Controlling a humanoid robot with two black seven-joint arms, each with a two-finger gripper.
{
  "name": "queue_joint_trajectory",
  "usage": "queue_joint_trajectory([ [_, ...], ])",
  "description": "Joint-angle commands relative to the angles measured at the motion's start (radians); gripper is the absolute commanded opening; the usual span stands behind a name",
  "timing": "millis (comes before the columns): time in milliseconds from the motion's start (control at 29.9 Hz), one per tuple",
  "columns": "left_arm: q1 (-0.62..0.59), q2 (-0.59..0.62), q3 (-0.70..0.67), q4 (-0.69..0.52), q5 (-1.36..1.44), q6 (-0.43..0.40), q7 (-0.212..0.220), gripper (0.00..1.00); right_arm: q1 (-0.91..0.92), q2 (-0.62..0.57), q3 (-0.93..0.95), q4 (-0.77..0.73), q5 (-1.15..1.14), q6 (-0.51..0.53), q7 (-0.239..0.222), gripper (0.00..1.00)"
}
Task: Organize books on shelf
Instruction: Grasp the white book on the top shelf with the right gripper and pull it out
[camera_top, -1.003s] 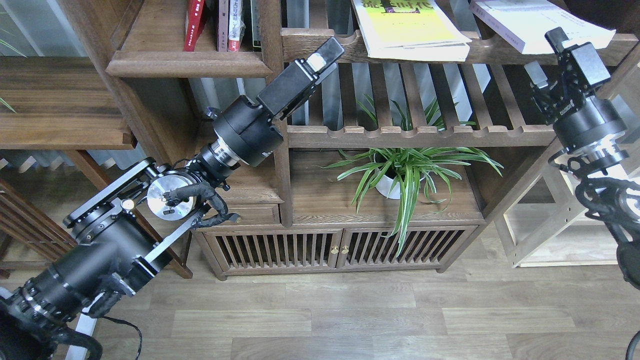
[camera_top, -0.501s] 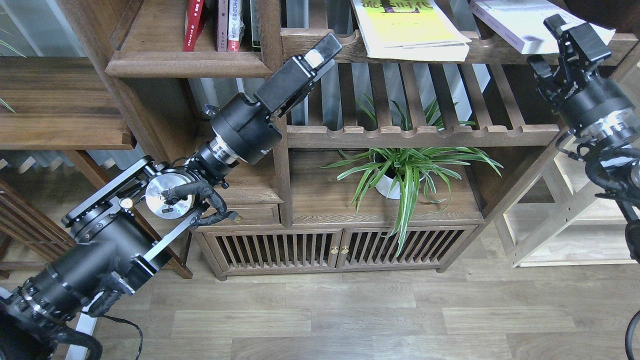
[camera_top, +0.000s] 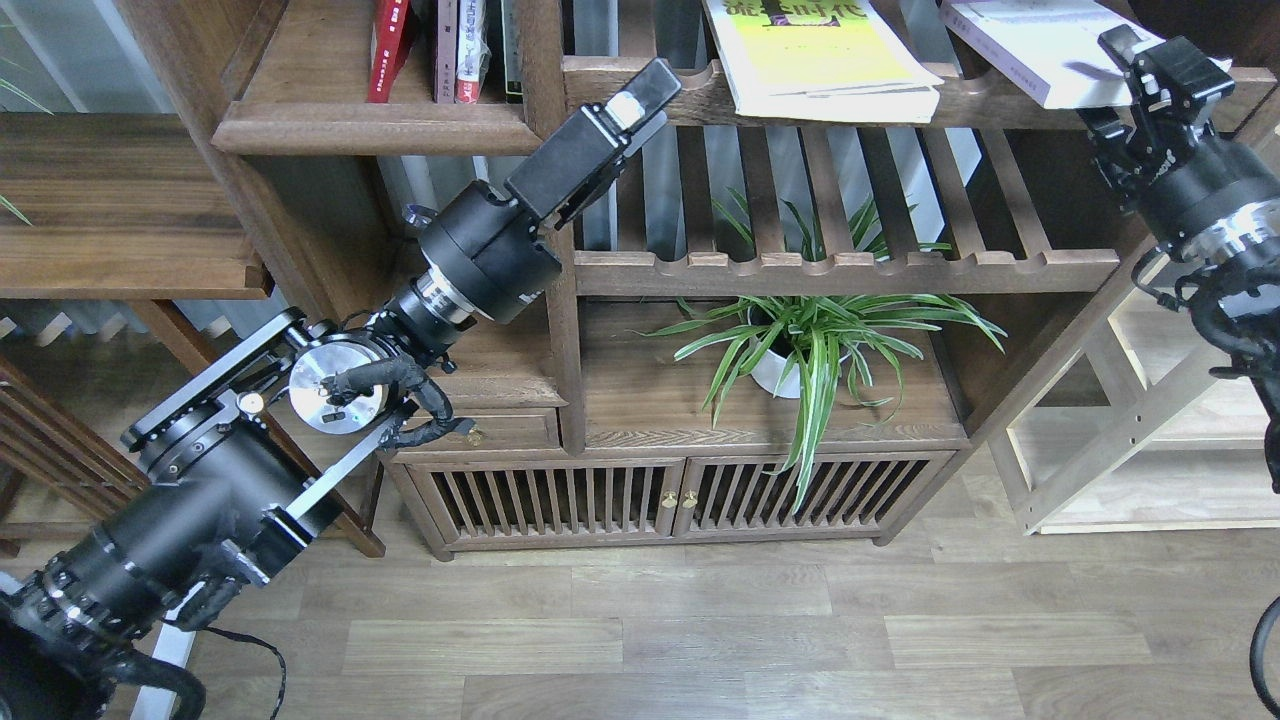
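My right hand (camera_top: 1135, 70) sits at the upper right, right against the near corner of the white-lavender book (camera_top: 1040, 45), which lies flat on the top slatted rack (camera_top: 960, 85). The book runs away from the hand up and to the left, its long axis slanting across the rack, so this hand is much the nearer one to it. The fingers are dark and bunched together from this angle; I cannot tell whether they are parted or already gripping the book's edge.

My left hand (camera_top: 640, 95) reaches up from the lower left, pointing toward the rack's left end, just short of the large yellow-green book (camera_top: 810, 55) lying flat beside the white one. Its two fingers look pressed together on nothing.

The dark-brown shelf (camera_top: 370, 125), with its rounded front edge, is at upper left, well apart from my right hand. The red book (camera_top: 388, 45) stands upright there among a few other spines
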Motion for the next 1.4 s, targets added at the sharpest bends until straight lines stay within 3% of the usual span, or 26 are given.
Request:
queue_joint_trajectory([
  [0,0.000,0.000,0.000,0.000,0.000,0.000,0.000,0.99,0.017,0.000,-0.003,-0.016,0.000,-0.022,-0.018,0.72],
  [334,0.000,0.000,-0.003,0.002,0.000,0.000,0.000,0.99,0.068,0.009,-0.009,-0.048,0.000,-0.102,-0.049,0.63],
  [836,-0.003,-0.003,-0.004,0.010,0.000,0.000,0.000,0.99,0.063,0.017,0.000,-0.082,-0.002,-0.090,-0.046,0.22],
  [1069,-0.005,-0.001,-0.003,0.008,0.000,0.000,0.002,0.99,0.056,0.031,0.050,-0.083,0.006,-0.003,-0.046,0.06],
  [1370,-0.003,-0.001,0.005,0.036,0.003,0.000,0.000,0.99,-0.003,0.051,0.146,-0.042,0.044,0.039,-0.066,0.04],
])
